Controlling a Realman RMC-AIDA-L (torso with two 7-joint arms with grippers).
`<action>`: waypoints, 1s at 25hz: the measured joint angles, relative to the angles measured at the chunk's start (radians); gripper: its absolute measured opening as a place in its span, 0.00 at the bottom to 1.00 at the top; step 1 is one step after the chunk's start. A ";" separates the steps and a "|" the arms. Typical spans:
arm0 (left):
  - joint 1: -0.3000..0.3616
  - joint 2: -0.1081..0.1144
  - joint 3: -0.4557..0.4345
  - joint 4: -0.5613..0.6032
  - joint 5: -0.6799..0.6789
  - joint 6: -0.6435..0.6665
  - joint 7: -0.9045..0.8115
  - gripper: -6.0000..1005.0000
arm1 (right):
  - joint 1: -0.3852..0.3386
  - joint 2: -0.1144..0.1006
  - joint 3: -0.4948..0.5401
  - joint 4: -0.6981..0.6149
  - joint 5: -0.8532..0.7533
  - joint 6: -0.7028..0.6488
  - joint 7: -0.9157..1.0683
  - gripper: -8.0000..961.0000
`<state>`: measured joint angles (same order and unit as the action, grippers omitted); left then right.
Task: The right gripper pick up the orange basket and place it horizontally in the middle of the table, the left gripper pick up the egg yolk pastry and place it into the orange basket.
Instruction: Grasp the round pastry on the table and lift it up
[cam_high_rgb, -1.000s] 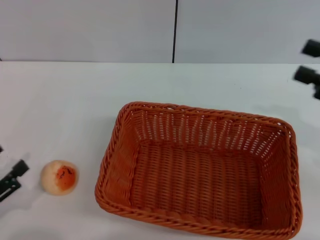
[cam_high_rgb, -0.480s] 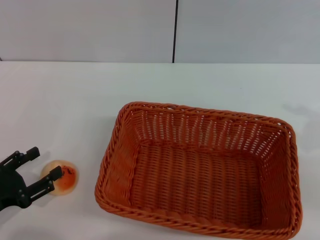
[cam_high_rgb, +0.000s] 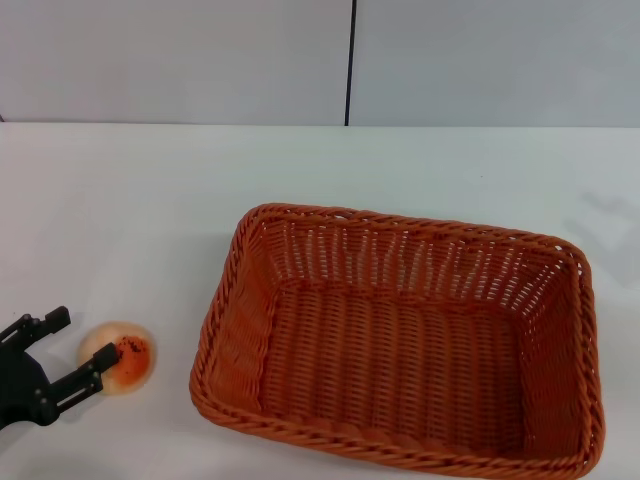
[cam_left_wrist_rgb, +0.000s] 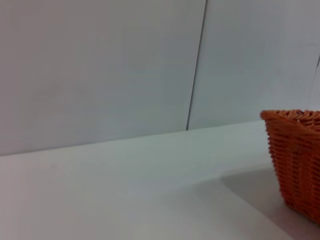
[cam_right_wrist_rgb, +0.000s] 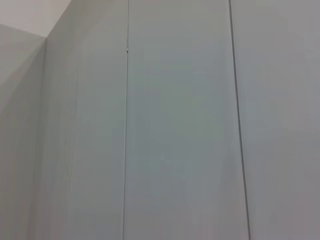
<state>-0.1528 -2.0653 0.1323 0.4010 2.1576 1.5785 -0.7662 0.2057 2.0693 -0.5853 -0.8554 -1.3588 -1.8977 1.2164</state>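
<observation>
The jaws of the black left gripper (cam_high_rgb: 72, 350) are seen spread beside the small cream, orange-patched egg yolk pastry (cam_high_rgb: 118, 356), at the large woven orange basket's (cam_high_rgb: 400, 345) nine o'clock on the white tabletop (cam_high_rgb: 150, 210). One finger overlaps the bun; it could be nudged away and rolled if closed off-centre.

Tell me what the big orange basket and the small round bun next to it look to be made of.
The large rectangular orange woven basket looks like wicker or plastic imitation rattan: braided rim, openwork sloped sides, slight sheen; which one is unclear. The small round cream bun with an orange patch looks like baked pastry, matte and domed with dark specks, though it could be a replica.
</observation>
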 joint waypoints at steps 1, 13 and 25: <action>0.000 0.000 0.000 0.000 0.000 0.000 0.000 0.65 | 0.001 0.000 0.000 0.002 0.000 0.000 0.000 0.48; -0.003 0.000 0.008 -0.024 0.026 -0.028 0.020 0.64 | 0.020 0.000 0.077 0.085 0.003 -0.007 -0.018 0.48; -0.008 0.001 -0.059 -0.034 0.013 0.080 0.020 0.32 | 0.030 0.002 0.120 0.156 0.004 -0.008 -0.054 0.48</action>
<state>-0.1605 -2.0643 0.0735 0.3670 2.1707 1.6581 -0.7466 0.2361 2.0709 -0.4657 -0.6996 -1.3543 -1.9057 1.1619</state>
